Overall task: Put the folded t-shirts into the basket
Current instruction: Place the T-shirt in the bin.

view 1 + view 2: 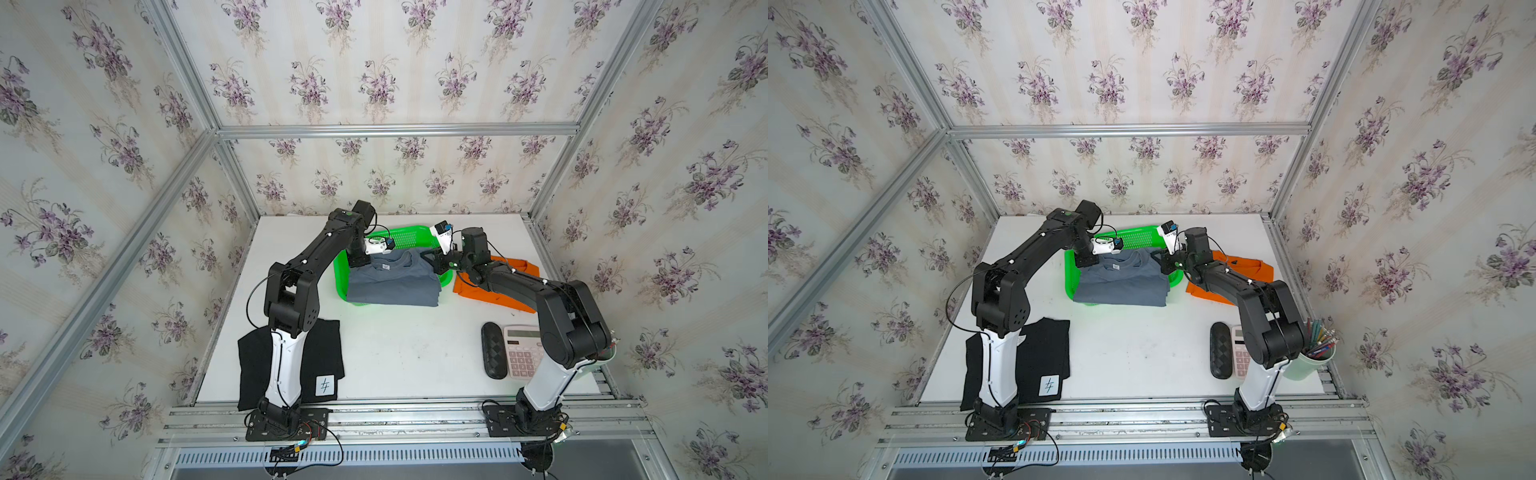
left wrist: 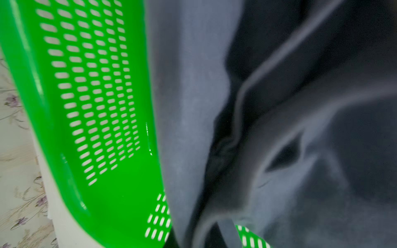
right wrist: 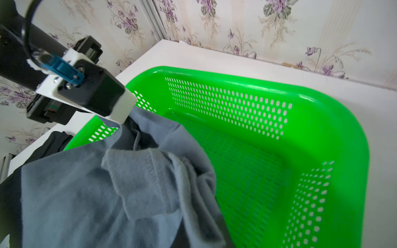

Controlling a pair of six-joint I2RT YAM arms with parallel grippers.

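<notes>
Grey t-shirt [image 1: 392, 282] is seen in both top views draped over the near half of the basket [image 1: 405, 237], with its near hem hanging over the near rim. The far edge is held at both corners. The left end effector [image 1: 359, 262] is clenched on the left corner and the right end effector [image 1: 435, 261] on the right corner. The fingertips are buried in cloth, so the grips are judged from the bunching. The orange t-shirt [image 1: 524, 267] is seen on the surface just right of the basket, partly hidden by the right arm. The black t-shirt [image 1: 324, 349] is seen by the left base, well apart from the basket. A calculator [image 1: 521, 353] and a black case [image 1: 494, 351] are noted near the right base.

Left wrist view: most of the frame is filled by grey cloth, with folds drawn tight toward the lens. The perforated basket wall [image 2: 96, 85] is seen just beside it. No fingers are shown.

Right wrist view: the bunched collar end is seen close under the camera. Bare basket floor [image 3: 247, 171] and the far wall are seen beyond it.

Key relation, judged: the shirt's long axis is stretched left to right between the two end effectors, along the basket's length. The free floor lies beyond the held edge, away from both bases. Both arms are about equally near, so a joint carry toward the far wall is called for before lowering.
</notes>
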